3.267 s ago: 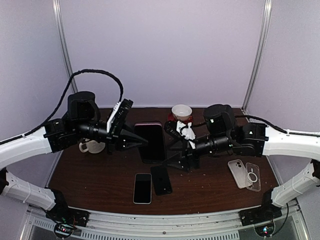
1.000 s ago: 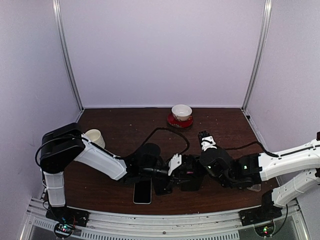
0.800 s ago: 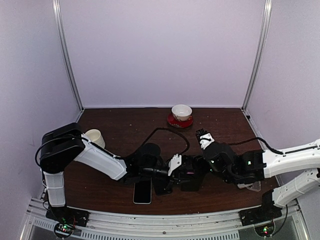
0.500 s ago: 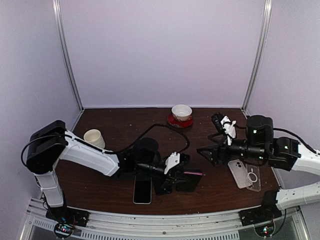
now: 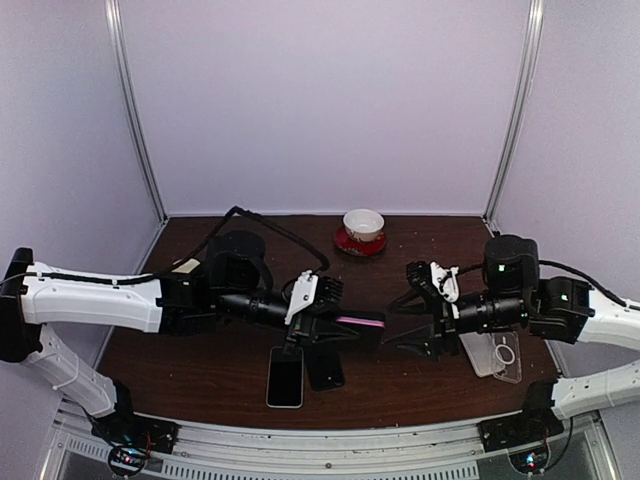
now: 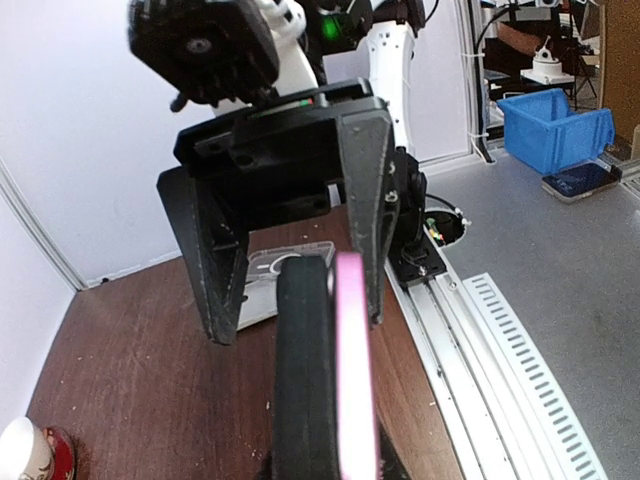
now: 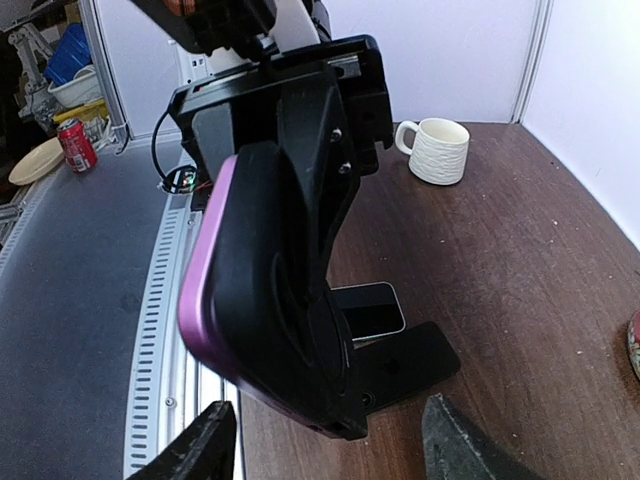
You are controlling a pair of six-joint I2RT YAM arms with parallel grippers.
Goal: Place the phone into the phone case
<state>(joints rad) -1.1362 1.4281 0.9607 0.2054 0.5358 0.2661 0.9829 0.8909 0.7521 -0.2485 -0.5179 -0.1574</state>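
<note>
My left gripper is shut on a pink-edged phone and holds it above the table, edge-on to the top view. A black phone case lies against the phone's back. In the left wrist view the pink phone edge and the black case run side by side. My right gripper is open and empty. It faces the phone from the right, close to it but apart. Its fingers straddle the phone's lower end in the right wrist view.
A white phone and a black flat phone or case lie on the table under the held phone. A whitish phone or case and a clear case lie at the right. A cup on a red saucer stands at the back, and a white mug at the left.
The left gripper has lifted the phone from near the table front to mid-air. The right gripper let go, drew back to the right, then came back low, open, facing the phone.
</note>
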